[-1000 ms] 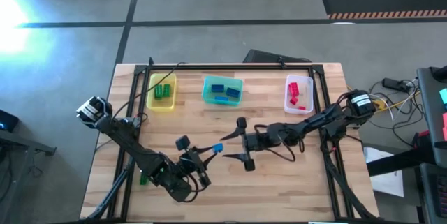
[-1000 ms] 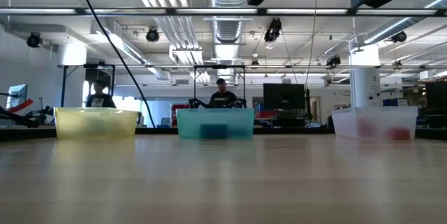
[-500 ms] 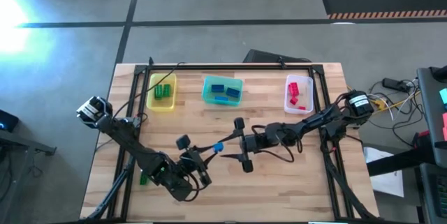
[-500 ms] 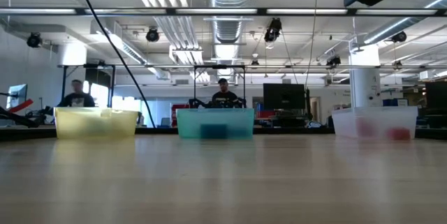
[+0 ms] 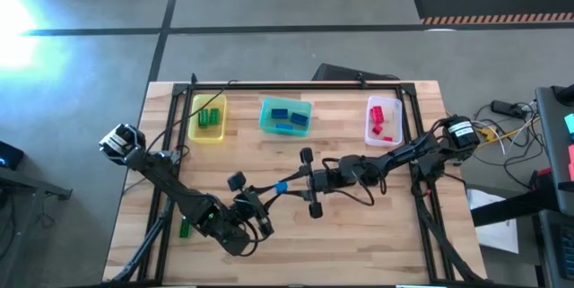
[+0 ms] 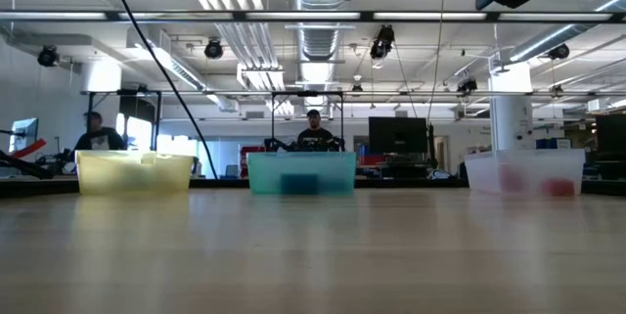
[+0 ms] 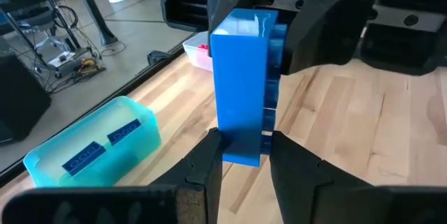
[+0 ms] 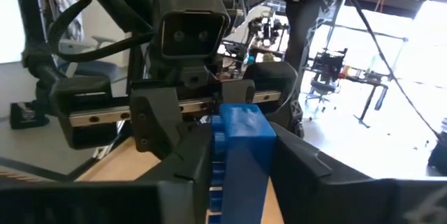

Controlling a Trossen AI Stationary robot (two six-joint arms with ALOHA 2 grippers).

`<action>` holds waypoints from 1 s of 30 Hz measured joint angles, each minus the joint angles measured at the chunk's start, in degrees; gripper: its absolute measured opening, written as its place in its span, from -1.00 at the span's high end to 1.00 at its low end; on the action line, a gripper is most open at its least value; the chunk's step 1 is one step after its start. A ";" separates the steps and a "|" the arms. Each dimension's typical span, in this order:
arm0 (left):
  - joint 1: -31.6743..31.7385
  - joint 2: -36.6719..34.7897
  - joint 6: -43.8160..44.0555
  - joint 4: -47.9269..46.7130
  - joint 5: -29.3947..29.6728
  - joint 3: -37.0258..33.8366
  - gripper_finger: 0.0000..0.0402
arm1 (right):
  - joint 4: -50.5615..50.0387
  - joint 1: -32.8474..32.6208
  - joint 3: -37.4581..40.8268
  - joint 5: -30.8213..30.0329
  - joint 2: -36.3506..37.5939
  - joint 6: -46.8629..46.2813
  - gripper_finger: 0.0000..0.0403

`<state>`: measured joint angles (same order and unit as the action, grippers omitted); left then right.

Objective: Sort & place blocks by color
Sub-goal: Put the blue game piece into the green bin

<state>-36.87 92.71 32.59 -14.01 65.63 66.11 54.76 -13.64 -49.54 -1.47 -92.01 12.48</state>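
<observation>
A blue block (image 5: 280, 187) is held above the table's middle, between my two grippers. My left gripper (image 5: 268, 192) comes from the near left and is shut on the block's lower end (image 7: 243, 147). My right gripper (image 5: 292, 182) comes from the right and is shut on the block's other end (image 8: 241, 137). A green block (image 5: 184, 228) lies on the table near the left edge. The yellow bin (image 5: 208, 119) holds green blocks, the teal bin (image 5: 286, 116) holds blue ones and the clear bin (image 5: 383, 121) holds red ones. My left gripper pinches the blue block's lower end (image 7: 244, 153) between its two fingers, reaching level from the table's near left. The block stands upright from the fingertips, across them, lifted clear of the table. My right gripper has its two fingers (image 8: 192, 158) against the two sides of the block's opposite end (image 8: 244, 130), level from the table's right. The block is clear of the table.
The three bins stand in a row along the table's far edge; in the low view they are the yellow bin (image 6: 134, 172), the teal bin (image 6: 300, 172) and the clear bin (image 6: 525, 170). Bare wood lies between them and the near edge. People show in the room beyond.
My right gripper has closed on the blue block in my left gripper. The block stays lifted in about the same place.
</observation>
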 joint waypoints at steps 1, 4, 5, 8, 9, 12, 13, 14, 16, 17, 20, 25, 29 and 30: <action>0.00 0.00 -0.12 -0.13 -0.02 -0.04 0.59 | -0.22 0.15 0.00 0.28 0.00 -0.30 0.50; 0.03 0.04 -0.17 -0.14 -0.15 -0.05 0.58 | -0.76 0.56 0.00 0.74 0.00 -0.71 0.58; 0.03 0.04 -0.17 -0.14 -0.13 -0.05 0.57 | -0.90 0.62 0.00 0.74 0.00 -0.65 0.58; 0.07 0.04 -0.12 -0.16 -0.06 -0.05 0.49 | -1.18 0.66 0.00 0.65 0.02 -0.28 0.58; 0.12 0.04 0.01 -0.14 0.06 -0.05 0.46 | -1.39 0.66 0.00 0.59 0.01 0.14 0.58; 0.34 0.01 0.12 0.47 1.17 -0.05 0.33 | -3.00 0.81 0.01 -0.02 -0.04 0.38 0.58; 0.43 0.00 0.14 0.44 1.33 -0.05 0.29 | -3.53 0.90 0.07 -0.09 -0.12 0.52 0.58; 0.51 0.00 0.16 0.36 1.31 -0.05 0.25 | -3.98 1.08 0.07 -0.14 -0.13 0.64 0.58; 0.59 0.00 0.16 0.15 1.22 -0.05 0.16 | -4.40 1.63 0.07 -0.95 -0.12 0.64 0.58; 0.65 0.00 0.14 0.12 1.24 -0.05 0.12 | -5.14 1.82 0.07 -2.09 -0.09 0.70 0.58; 0.68 0.00 0.12 0.01 1.36 -0.15 -0.01 | -10.17 2.90 0.07 -8.72 -0.09 3.57 0.58; 0.85 0.00 0.17 0.10 1.38 -0.79 -0.13 | -19.42 7.04 0.07 -34.61 -0.09 10.19 0.56; 1.32 0.00 0.41 0.77 1.38 -1.65 -0.14 | -21.36 14.70 0.07 -38.21 -0.09 7.93 0.56; 1.60 -0.02 0.55 1.05 1.37 -2.01 -0.14 | -21.53 16.96 0.07 -34.42 -0.09 5.60 0.55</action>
<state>-35.27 92.68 33.14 -12.97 67.00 64.10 33.24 3.32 -49.47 -35.89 -92.09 18.09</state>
